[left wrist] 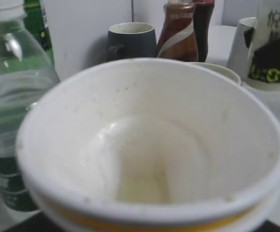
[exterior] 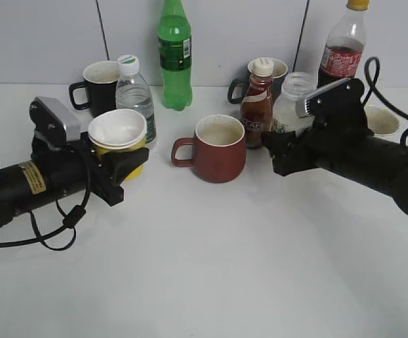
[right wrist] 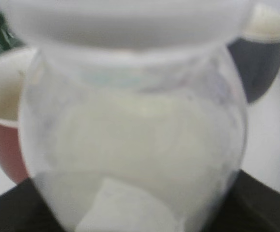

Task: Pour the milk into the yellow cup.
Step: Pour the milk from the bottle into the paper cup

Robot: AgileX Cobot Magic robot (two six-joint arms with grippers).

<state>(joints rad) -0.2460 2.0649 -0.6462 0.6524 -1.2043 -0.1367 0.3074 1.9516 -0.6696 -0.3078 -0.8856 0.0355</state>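
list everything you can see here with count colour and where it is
yellow cup: 1, yellow with white inside, front left, between the left gripper's fingers
milk bottle: 1, clear with white liquid, capless, right of centre, at the right gripper
red mug: 1, dark red, centre
coffee bottle: 1, brown, white cap, behind the red mug
water bottle: 1, clear, white cap, behind the yellow cup
green bottle: 1, green, back centre
cola bottle: 1, dark liquid, yellow cap, back right
dark mugs: 2, black at back left, grey behind the coffee bottle
white cup: 1, far right, partly hidden
table: 1, white
left gripper: 1, black
right gripper: 1, black
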